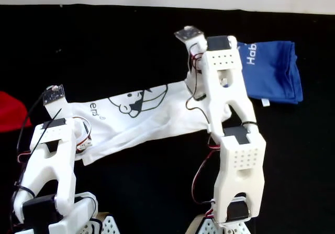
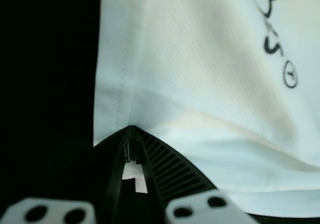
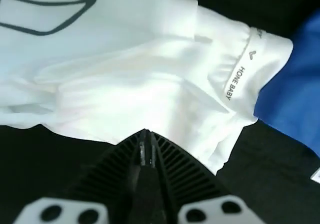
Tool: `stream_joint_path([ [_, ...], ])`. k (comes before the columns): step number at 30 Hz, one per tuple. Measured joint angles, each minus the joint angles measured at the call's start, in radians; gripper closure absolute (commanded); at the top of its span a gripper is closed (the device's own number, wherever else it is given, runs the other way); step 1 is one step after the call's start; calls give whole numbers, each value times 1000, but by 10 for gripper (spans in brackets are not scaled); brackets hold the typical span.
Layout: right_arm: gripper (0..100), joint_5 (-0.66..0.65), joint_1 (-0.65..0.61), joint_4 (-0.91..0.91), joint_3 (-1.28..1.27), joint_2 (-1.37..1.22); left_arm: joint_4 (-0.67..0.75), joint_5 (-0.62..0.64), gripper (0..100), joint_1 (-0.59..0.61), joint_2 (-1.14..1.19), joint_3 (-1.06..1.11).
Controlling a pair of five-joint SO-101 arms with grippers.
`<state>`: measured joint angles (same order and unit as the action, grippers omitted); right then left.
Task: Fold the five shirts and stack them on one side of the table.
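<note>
The white shirt lies stretched across the frame's middle, with open black table above and below it. The left gripper pinches its lower-left hem and the right gripper hovers over its upper-right end, jaws pressed together but empty. A folded blue shirt crowds the upper right, and a red shirt sits at the left edge.

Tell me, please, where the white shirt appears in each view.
High view: white shirt stretched across the middle, between both arms.
Left wrist view: just beyond the left pincer.
Right wrist view: just beyond the right pincer, beside the blue shirt.
Shared landmark: its black print.
</note>
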<state>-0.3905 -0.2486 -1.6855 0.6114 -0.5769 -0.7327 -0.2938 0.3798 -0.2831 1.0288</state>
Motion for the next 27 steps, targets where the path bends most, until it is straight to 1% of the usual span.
stream_joint_path([
  [3, 993, 0, 40, 40, -60, -11, 0, 0, 992, 0, 0, 0],
  [8, 993, 0, 146, 158, -72, -34, 0, 0, 992, 0, 0, 0],
  [11, 993, 0, 146, 140, -43, -34, 0, 0, 992, 0, 0, 0],
  [14, 993, 0, 107, 40, 60, -34, 0, 0, 992, 0, 0, 0],
  [16, 993, 0, 55, -28, 135, -34, 0, 0, 992, 0, 0, 0],
  [18, 993, 6, -3, -52, 163, -31, 0, 0, 992, 0, 0, 0],
  [22, 993, 17, -94, -66, 155, -31, 0, 0, 992, 0, 0, 0],
  [27, 993, 17, -195, -66, 15, -2, 0, 0, 992, 0, 0, 0],
])
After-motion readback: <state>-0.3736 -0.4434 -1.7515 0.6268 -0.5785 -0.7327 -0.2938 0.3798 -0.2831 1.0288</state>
